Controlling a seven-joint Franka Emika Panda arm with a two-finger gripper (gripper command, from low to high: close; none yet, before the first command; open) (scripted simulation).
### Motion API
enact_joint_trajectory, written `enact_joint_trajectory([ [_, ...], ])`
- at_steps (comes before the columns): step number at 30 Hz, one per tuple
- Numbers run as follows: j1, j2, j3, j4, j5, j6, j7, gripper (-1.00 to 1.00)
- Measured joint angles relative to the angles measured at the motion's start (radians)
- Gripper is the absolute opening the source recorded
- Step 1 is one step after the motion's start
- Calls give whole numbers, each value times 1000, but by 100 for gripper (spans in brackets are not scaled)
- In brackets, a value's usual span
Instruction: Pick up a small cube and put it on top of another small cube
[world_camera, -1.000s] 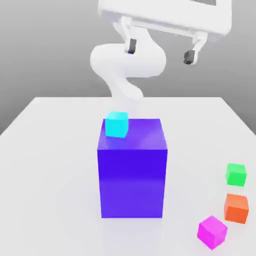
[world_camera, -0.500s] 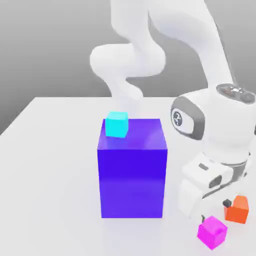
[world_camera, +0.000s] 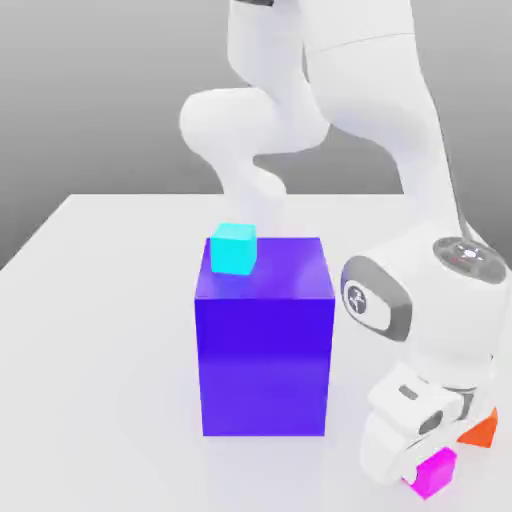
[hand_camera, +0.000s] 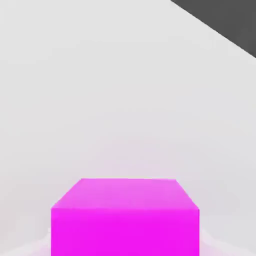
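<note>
Gripper (world_camera: 428, 470) is down at the table (world_camera: 100, 300), clamped on the small magenta cube (world_camera: 436, 473), which sits near the big blue block (world_camera: 265, 340), toward the exterior view's right. Cyan cube (world_camera: 233, 249) rests on the block's top; orange cube (world_camera: 483, 431) is just beside the magenta one.

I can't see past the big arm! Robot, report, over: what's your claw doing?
Gripper down at table level, shut on the pink cube. Cube not yet lifted. Orange cube close beside, big blue block nearby.
</note>
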Motion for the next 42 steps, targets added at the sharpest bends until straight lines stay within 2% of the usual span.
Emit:
enact_joint_trajectory([
  [10, -71, -74, 93, -21, 81, -81, -63, -100],
  [19, -83, -187, 111, -45, 96, -141, -67, -100],
  [28, 33, -372, 276, -151, 252, -201, 60, -100],
  [33, 144, -457, 344, -222, 315, -207, 158, -100],
  [38, 249, -519, 376, -297, 340, -192, 278, -100],
  [42, 245, -499, 370, -300, 303, -163, 326, -100],
])
